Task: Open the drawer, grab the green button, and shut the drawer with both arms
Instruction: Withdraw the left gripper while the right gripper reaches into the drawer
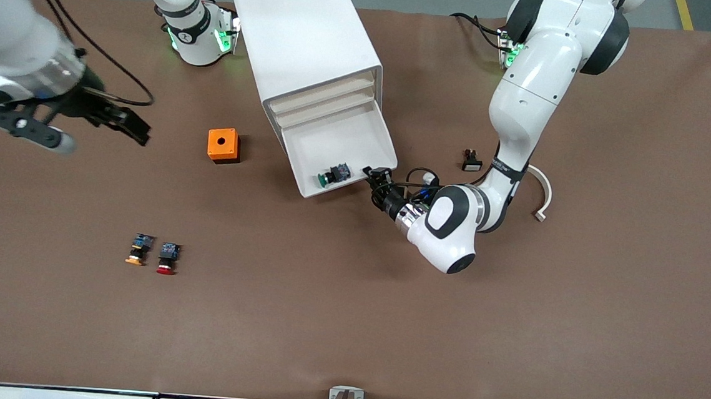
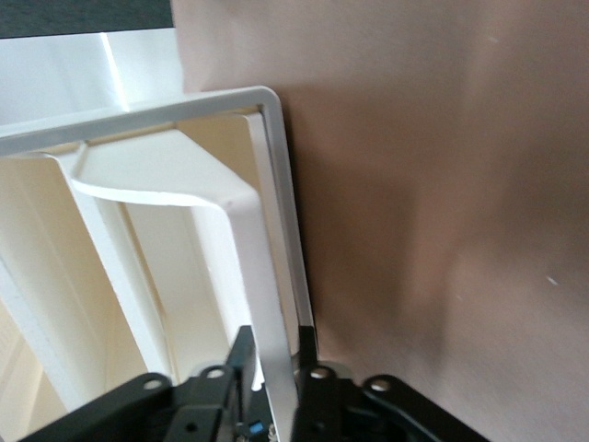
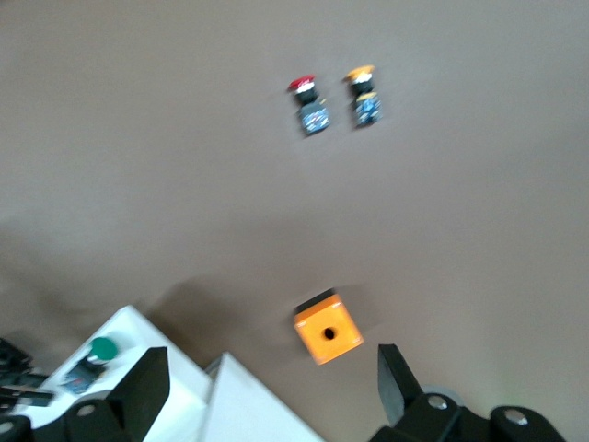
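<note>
In drawer (image 1: 340, 154): button (image 1: 334, 175), beside left gripper (image 1: 377, 177).

My left gripper (image 1: 374, 177) is letting go of the corner of the pulled-out drawer (image 1: 360, 138); the button (image 1: 334, 175) lies in it, just beside my fingers. My right gripper (image 1: 95, 125) hangs spread over bare table, the box (image 1: 223, 146) between it and the cabinet (image 1: 304, 39).

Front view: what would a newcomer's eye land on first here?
The drawer stands pulled out of the white cabinet, the green button lying inside near its front edge. The left hand is letting go of the drawer's front corner. The right hand hangs open over bare table toward the right arm's end, near the orange box.
</note>
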`<state>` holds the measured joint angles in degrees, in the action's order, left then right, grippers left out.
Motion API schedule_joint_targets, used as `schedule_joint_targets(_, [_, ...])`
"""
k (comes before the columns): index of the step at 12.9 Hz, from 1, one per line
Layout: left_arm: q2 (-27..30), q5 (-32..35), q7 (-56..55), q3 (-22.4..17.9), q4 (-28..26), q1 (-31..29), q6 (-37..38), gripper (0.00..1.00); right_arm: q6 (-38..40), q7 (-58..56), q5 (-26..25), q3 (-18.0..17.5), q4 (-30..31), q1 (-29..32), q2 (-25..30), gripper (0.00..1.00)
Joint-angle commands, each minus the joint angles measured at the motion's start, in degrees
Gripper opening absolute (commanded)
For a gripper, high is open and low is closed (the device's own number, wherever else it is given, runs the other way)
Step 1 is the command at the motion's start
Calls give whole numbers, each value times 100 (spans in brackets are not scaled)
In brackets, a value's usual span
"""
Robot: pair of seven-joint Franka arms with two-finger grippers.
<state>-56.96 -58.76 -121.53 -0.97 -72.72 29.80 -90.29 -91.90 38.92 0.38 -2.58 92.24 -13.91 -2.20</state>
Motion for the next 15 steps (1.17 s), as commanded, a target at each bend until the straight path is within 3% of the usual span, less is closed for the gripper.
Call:
schedule_joint_targets(1, [176, -48, 112, -157, 47, -149, 11, 99, -196, 791, 85, -531, -40, -6, -280, 100])
schedule_joint_targets(3, [395, 318, 269, -376, 47, -194, 55, 99, -153, 819, 85, -787, -48, -41, -604, 100])
schedule_joint_targets(7, [730, 1874, 717, -702, 56, -298, 64, 99, -205, 810, -82, -814, -93, -173, -1212, 100])
schedule_joint_targets(11, [1221, 2313, 1745, -1238, 82, -598, 334, 99, -257, 739, -73, -814, -93, -427, -1616, 100])
schedule_joint_targets(13, [1563, 3007, 2341, -1187, 82, -589, 634, 99, -495, 1080, 84, -823, -66, -516, -1670, 100])
schedule_joint_targets(15, [1890, 3483, 2817, -1213, 65, -519, 644, 100, -748, 2105, 627, -814, -66, -691, -1792, 100])
